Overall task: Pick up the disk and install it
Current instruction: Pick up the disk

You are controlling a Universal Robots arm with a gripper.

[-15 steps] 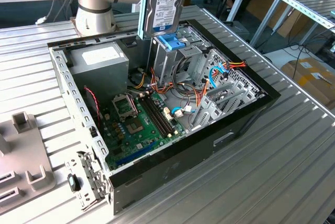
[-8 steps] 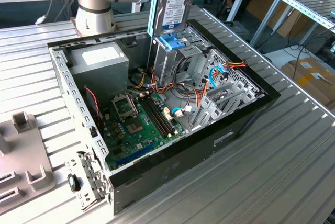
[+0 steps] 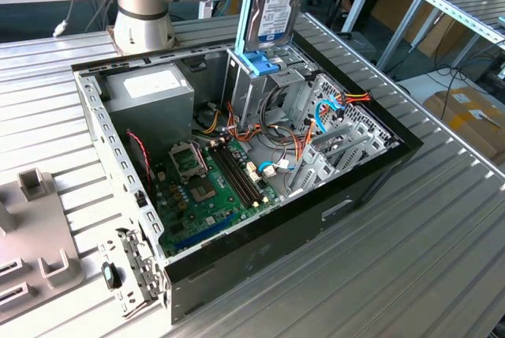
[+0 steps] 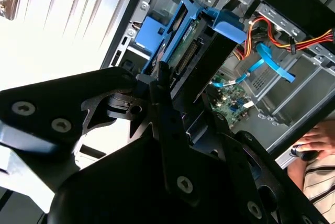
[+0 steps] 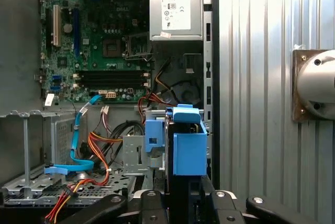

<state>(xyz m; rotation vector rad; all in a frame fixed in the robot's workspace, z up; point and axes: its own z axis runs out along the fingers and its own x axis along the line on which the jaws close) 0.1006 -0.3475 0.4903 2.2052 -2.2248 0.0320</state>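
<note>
The flat rectangular grey metal disk with a white label and light-blue plastic carrier rails stands upright on end, lifted clear of the tabletop and poised over the grey metal drive cage. Its lower edge sits at the blue plastic latch on top of that cage. Whether the edge has entered the slot or only meets its mouth I cannot tell, but nearly the whole length of the disk stands above the cage. The black pincer is clamped on the disk, one finger against each broad face, as both wrist views show. The cage sits inside the open black computer case, beside the green motherboard and the grey boxy power supply, with orange and blue cables close by. The case rests on the ribbed metal tabletop. I judge the pickup done and the seating in the cage not yet finished.
</note>
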